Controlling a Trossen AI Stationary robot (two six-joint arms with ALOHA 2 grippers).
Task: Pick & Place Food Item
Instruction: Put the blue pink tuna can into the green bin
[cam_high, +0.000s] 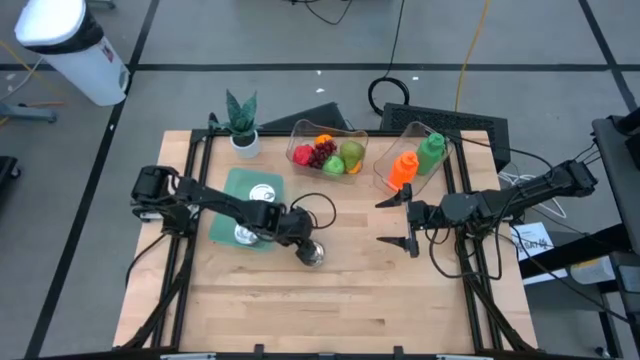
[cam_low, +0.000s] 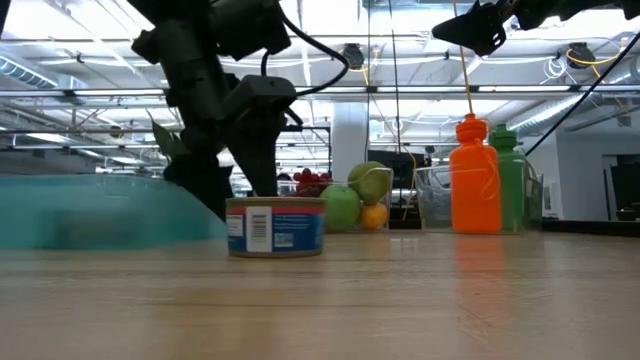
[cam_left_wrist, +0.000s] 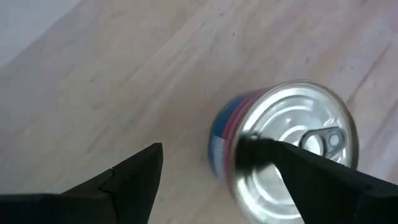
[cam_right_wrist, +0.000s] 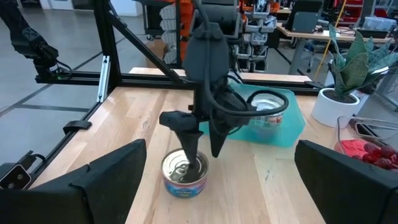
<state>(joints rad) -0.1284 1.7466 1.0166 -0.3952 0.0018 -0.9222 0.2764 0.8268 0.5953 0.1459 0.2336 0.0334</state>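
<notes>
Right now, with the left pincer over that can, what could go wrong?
1. The left pincer isn't centred: one finger sits over the can lid, so closing or descending could tip or shove it.
2. The can stands on bare wood beside the teal tray; a nudge could slide it further off.
3. The open right pincer waits nearby.

Robotics lab; workbenches (cam_right_wrist: 305, 28), ceiling strip lights (cam_low: 90, 95), floor cables (cam_high: 395, 95)

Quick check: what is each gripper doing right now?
Left gripper: jaws open, just above the silver tin can, not gripping.
Right gripper: jaws wide open, empty.
</notes>
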